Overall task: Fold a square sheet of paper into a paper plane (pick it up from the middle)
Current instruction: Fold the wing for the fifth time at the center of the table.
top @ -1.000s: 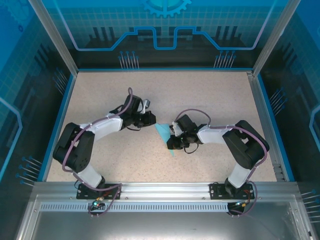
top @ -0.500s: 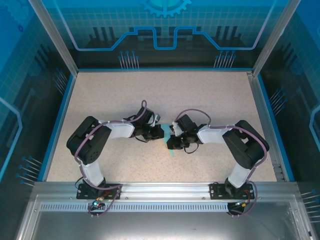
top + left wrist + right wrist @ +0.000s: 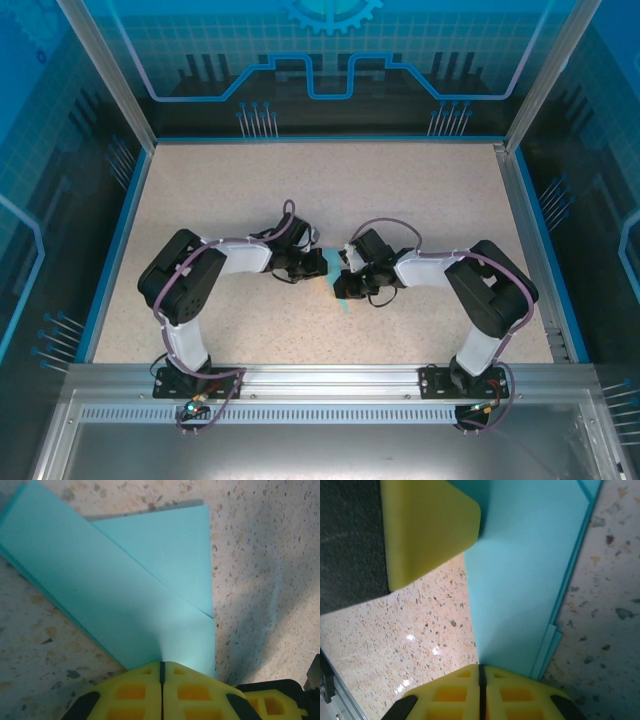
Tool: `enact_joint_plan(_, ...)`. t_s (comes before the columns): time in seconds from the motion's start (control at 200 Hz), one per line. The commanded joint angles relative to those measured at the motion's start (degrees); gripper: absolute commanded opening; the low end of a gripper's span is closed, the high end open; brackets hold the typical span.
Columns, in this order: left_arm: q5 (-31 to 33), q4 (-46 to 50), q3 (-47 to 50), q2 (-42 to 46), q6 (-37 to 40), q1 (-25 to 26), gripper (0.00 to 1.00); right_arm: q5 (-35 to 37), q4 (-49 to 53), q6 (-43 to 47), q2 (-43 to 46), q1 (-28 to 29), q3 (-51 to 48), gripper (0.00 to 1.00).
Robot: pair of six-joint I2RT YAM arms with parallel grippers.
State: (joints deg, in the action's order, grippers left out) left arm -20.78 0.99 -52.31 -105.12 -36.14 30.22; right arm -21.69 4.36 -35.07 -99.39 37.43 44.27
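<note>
From overhead, the two black-and-white arms (image 3: pixel 430 268) reached inward and met near the middle of the speckled beige table (image 3: pixel 400 190). The left gripper (image 3: pixel 320 263) and the right gripper (image 3: pixel 346 283) sat just beside each other, with the folded light-blue sheet of paper (image 3: pixel 340 298) between them. A pointed corner of the paper poked out toward the near edge, below the right gripper. How the jaws stood could not be made out from that height

On the left wrist camera, the left gripper (image 3: pixel 161 667) had its yellow jaws pressed together with no gap, pressing on top of the folded paper (image 3: pixel 130 595). The paper spread away from the jaws in a wedge over the table (image 3: pixel 260 555), one flap overlapping another along a slanted crease

On the right wrist camera, the right gripper (image 3: pixel 481 672) likewise had its yellow jaws fully closed, clamped on an edge of the paper (image 3: pixel 520 580), whose layered edges showed along its right side. A yellow finger (image 3: pixel 427 525) of the left gripper met the paper's far end, above the table (image 3: pixel 430 630)
</note>
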Motion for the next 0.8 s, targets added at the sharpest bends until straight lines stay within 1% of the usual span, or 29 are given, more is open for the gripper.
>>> enact_joint_plan(0.0, 7.8, 2.0, -0.7, -2.1, -0.7, -3.8, 0.07, 6.3, 10.6, 0.4, -6.0, -0.1, -4.7, 0.09)
enact_joint_plan(0.185, 8.4, 1.8, -2.1, -3.1, -0.2, -6.5, 0.07, 6.2, 10.2, 0.3, -6.2, -0.3, -5.2, 0.09)
enact_joint_plan(0.345, 9.4, 0.7, -2.8, -4.3, -1.4, -8.5, 0.07, 6.3, 9.7, 0.1, -6.3, -0.3, -5.6, 0.09)
enact_joint_plan(0.505, 11.2, 0.1, -3.3, -4.8, -2.2, -9.7, 0.07, 6.1, 9.6, 0.0, -6.3, -0.4, -5.8, 0.09)
enact_joint_plan(0.795, 11.7, 0.7, -4.8, -5.0, -0.3, -11.1, 0.07, 5.9, 9.4, -0.1, -6.1, -0.4, -5.9, 0.09)
